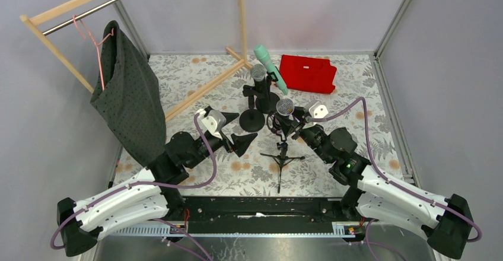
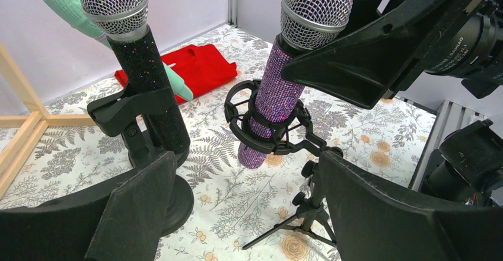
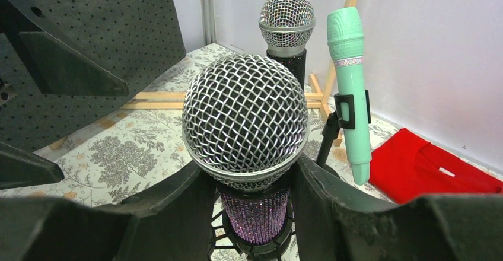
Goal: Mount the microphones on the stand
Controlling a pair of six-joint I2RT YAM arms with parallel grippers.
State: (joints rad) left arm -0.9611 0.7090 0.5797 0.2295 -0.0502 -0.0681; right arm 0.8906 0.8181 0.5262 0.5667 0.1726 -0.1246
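Observation:
The glittery purple microphone point(image 2: 279, 89) stands upright in the black shock-mount ring point(image 2: 261, 133) of a small tripod stand point(image 1: 282, 154), its tail poking out below the ring. My right gripper point(image 3: 254, 184) is shut on it just under the mesh head point(image 3: 246, 113). The black microphone point(image 2: 142, 65) sits clipped in a round-base stand point(image 1: 252, 120). The mint-green microphone point(image 3: 350, 65) hangs in a clip on a thin stand behind. My left gripper point(image 2: 249, 213) is open and empty, high over the table, left of the tripod.
A folded red cloth point(image 1: 308, 73) lies at the back right. A wooden clothes rack point(image 1: 201, 92) with a dark dotted garment point(image 1: 130, 101) on a pink hanger stands at the left. The three stands crowd the middle of the floral tablecloth.

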